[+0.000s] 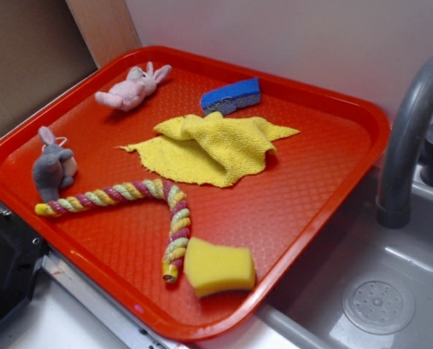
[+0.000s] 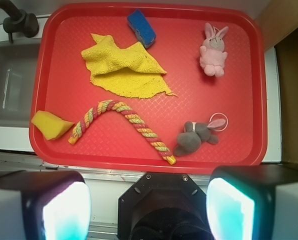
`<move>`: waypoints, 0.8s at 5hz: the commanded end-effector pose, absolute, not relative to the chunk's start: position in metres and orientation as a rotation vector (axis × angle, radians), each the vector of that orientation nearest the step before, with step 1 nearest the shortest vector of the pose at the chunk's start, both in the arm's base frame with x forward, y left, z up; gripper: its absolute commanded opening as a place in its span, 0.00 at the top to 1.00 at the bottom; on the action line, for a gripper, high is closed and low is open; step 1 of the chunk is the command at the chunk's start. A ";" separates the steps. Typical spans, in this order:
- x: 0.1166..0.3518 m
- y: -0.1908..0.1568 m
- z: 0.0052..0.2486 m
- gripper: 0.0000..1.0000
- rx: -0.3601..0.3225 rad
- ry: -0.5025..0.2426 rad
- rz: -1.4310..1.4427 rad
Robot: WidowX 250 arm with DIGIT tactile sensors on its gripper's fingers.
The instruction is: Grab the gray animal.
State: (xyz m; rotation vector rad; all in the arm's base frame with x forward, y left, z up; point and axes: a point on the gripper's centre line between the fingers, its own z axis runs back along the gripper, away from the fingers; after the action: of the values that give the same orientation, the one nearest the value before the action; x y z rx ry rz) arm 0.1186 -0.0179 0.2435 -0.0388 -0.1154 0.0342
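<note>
The gray animal (image 1: 54, 169) is a small gray plush bunny with pale ears. It lies on the left part of the red tray (image 1: 304, 211), touching one end of a striped rope toy. In the wrist view it (image 2: 195, 138) lies near the tray's near right edge. My gripper (image 2: 148, 209) is open and empty, high above the scene, its two pads wide apart over the tray's near rim and the counter. The gripper does not show in the exterior view.
On the tray lie a pink plush bunny (image 1: 133, 89), a blue sponge (image 1: 231, 95), a yellow cloth (image 1: 215, 144), a striped rope toy (image 1: 140, 200) and a yellow sponge (image 1: 216, 267). A grey faucet (image 1: 409, 138) and sink (image 1: 380, 302) stand at the right.
</note>
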 end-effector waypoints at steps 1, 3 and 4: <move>0.119 -0.018 0.243 0.00 -0.039 -0.115 0.034; 0.129 0.011 0.209 0.00 -0.089 -0.004 0.541; 0.133 0.020 0.188 0.00 -0.037 -0.040 0.790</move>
State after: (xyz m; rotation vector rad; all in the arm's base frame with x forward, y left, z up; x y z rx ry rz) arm 0.1327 0.0199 0.1822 -0.0325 -0.0235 0.7882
